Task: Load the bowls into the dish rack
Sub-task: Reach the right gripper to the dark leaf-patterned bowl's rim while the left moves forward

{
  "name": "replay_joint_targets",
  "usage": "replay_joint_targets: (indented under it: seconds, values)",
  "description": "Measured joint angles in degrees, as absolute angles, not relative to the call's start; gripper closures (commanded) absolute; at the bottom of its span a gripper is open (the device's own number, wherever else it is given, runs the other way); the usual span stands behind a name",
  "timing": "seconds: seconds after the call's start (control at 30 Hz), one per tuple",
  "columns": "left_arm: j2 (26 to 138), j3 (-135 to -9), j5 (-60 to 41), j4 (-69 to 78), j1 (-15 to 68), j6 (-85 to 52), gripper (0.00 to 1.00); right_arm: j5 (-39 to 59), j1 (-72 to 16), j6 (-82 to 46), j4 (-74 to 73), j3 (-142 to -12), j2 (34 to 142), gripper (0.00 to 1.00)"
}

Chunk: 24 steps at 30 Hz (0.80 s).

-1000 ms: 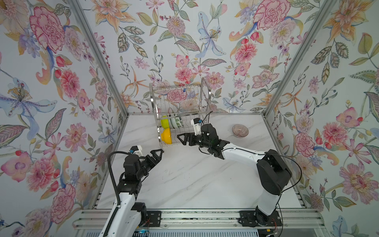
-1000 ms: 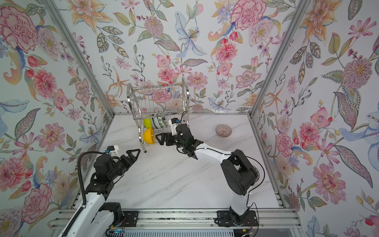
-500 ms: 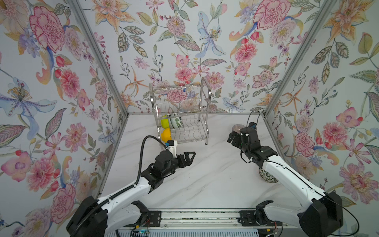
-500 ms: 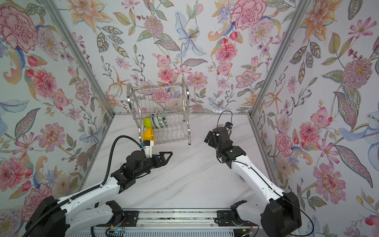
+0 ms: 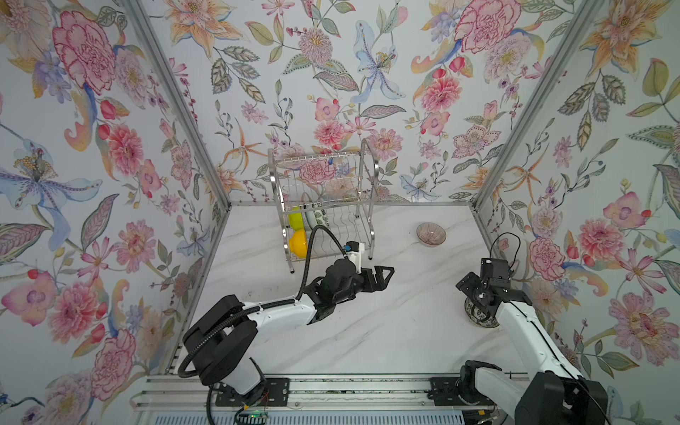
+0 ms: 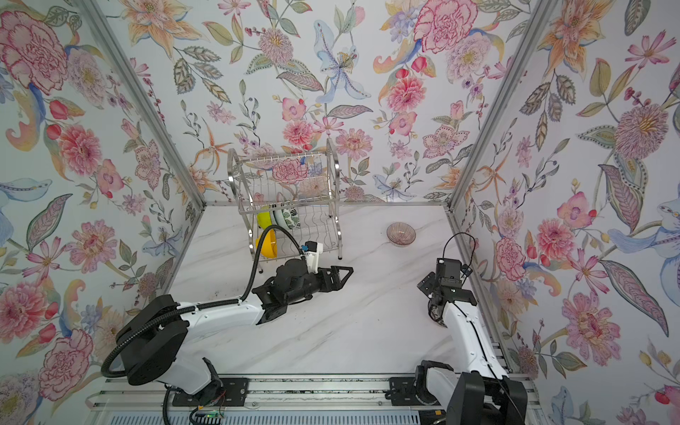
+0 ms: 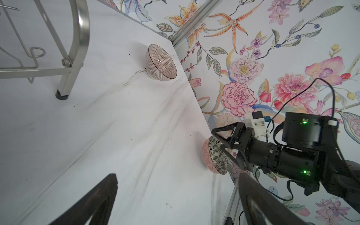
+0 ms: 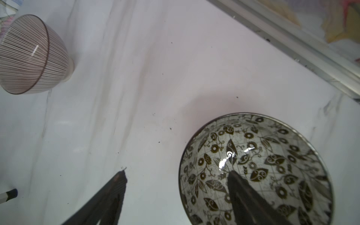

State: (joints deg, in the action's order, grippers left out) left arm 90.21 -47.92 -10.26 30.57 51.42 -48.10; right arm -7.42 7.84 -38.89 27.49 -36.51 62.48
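Three walls close the cell in, all covered in one floral wallpaper: big pink, orange and blue blooms with grey-green leaves on a pale ground. Bare metal corner posts stand where the walls meet. The table is white with faint grey veining, dotted with small dark specks, possibly dirt. A slotted metal rail edges its near side. Light is soft and even.

The light is bright and even, with soft faint shadows on the table. In the right wrist view the right claw is dark and blurred; just ahead of it white glare shines inside the patterned bowl.
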Motion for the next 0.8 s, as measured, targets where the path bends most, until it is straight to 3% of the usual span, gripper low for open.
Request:
replay_joint_targets:
  seconds: [0.13,0.3,0.47,0.57,0.8]
  values:
    - [91.3,-48.2,-10.2,30.9,51.4,-48.1,0.01,-5.0,8.3,-38.5,25.3,-35.1,66.3,0.36]
    - [91.4,-48.2,-10.0,30.7,51.4,-48.1,0.01,-2.2,8.3,-37.9,21.9,-35.1,70.4,0.56]
    - [91.7,-48.2,-9.7,29.7,51.4,-48.1,0.01,-1.0,8.3,-37.3,20.0,-34.2,71.3,0.85]
    - [91.7,-48.2,-9.5,29.2,51.4,-48.1,0.01,-3.8,8.3,-35.9,19.3,-34.8,69.2,0.97]
    - [91.4,-48.5,-8.5,26.8,51.0,-47.8,0.01,-4.4,3.6,-35.2,21.8,-36.9,66.1,1.0]
